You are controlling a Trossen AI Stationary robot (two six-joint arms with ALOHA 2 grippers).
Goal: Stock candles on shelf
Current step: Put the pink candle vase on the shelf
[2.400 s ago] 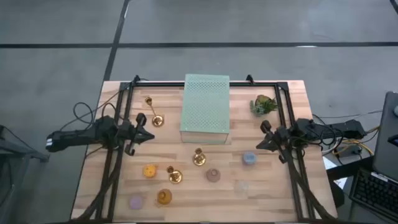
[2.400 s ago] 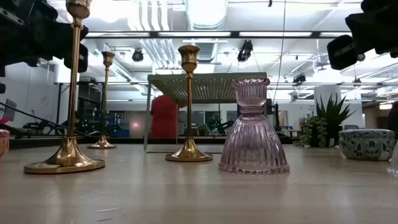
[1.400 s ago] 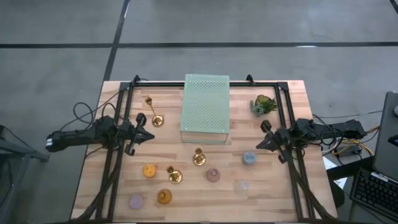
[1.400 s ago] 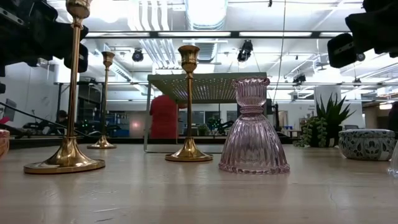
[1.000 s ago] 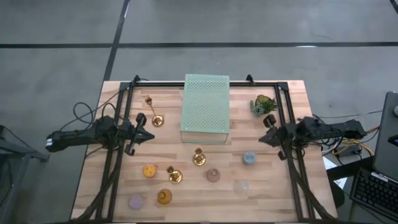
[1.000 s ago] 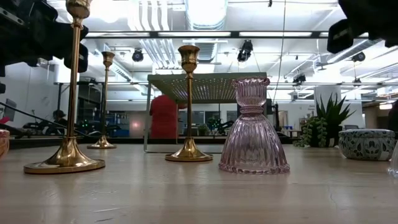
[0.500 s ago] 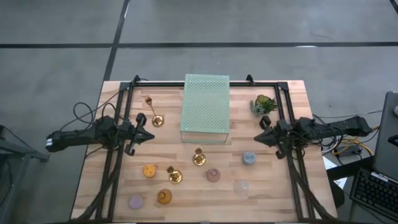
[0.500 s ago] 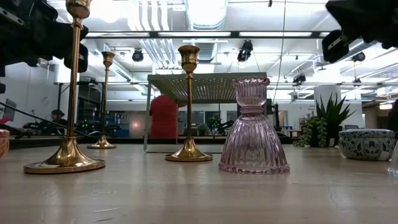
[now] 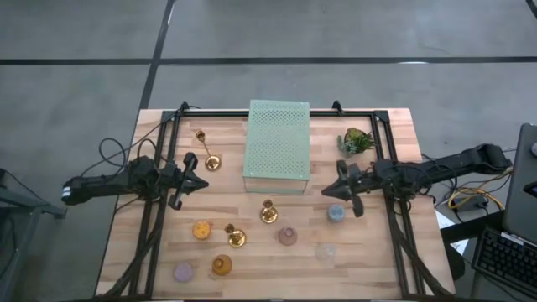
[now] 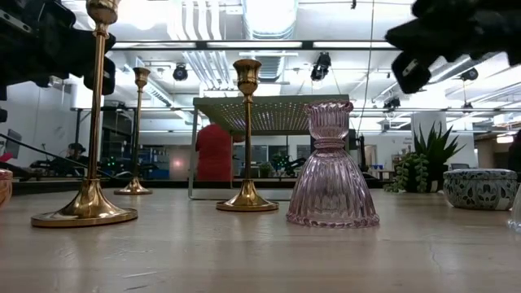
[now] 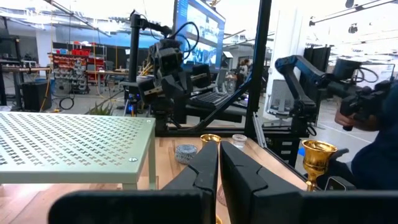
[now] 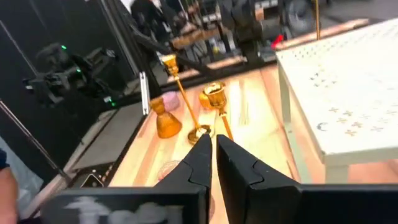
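Observation:
The mint-green shelf (image 9: 277, 147) stands on its legs at the table's far middle. Several small candles sit on the near half of the table: orange (image 9: 201, 229), amber (image 9: 221, 265), lilac (image 9: 183, 272), mauve-pink (image 9: 288, 236), clear (image 9: 325, 250) and pale blue (image 9: 336, 213). My right gripper (image 9: 329, 191) is shut and empty. It hovers above the table just right of the shelf's near corner, slightly beyond the pale blue candle. My left gripper (image 9: 201, 179) is shut and empty, held level left of the shelf.
Three brass candlesticks (image 9: 207, 158) (image 9: 268, 211) (image 9: 235, 236) stand among the candles. A small green plant (image 9: 355, 140) sits at the far right. A black metal frame (image 9: 382, 151) runs along the table's left, right and far sides.
My right gripper has moved from the frame at the table's right toward the middle, and now hangs near the shelf's near right corner. It has rolled a little on the way and stays shut. The candles and shelf have not moved.

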